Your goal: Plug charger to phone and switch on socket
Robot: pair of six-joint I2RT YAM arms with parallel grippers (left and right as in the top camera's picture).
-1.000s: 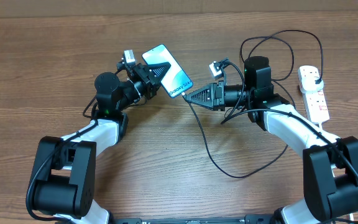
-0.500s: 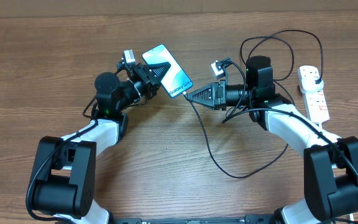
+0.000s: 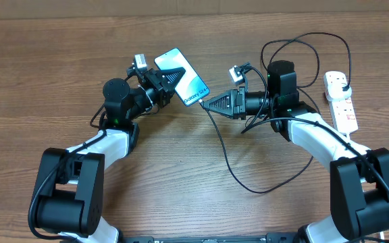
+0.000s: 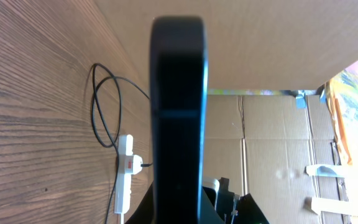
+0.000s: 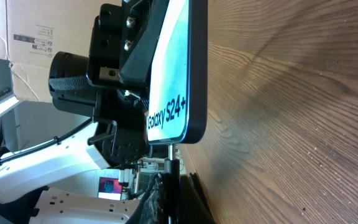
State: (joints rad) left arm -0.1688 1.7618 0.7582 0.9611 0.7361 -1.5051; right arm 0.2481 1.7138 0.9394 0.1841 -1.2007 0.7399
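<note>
My left gripper (image 3: 170,79) is shut on the phone (image 3: 183,77) and holds it raised and tilted, its lit screen showing "Galaxy S24+". In the left wrist view the phone (image 4: 179,106) is a dark upright bar. My right gripper (image 3: 206,104) is shut on the charger's connector (image 5: 171,163), whose metal tip meets the phone's bottom edge (image 5: 174,134); how deep it sits I cannot tell. The black charger cable (image 3: 229,169) loops across the table to a black plug (image 3: 343,82) in the white socket (image 3: 342,101) at the far right.
The cable makes large loops (image 3: 302,50) behind the right arm. The socket (image 4: 124,177) and its thick white cord (image 3: 356,138) lie by the right arm's forearm. Cardboard boxes (image 4: 272,143) stand beyond the table's edge.
The right gripper with the connector has edged very slightly to the right over the last second. The left gripper and the phone have not moved.
</note>
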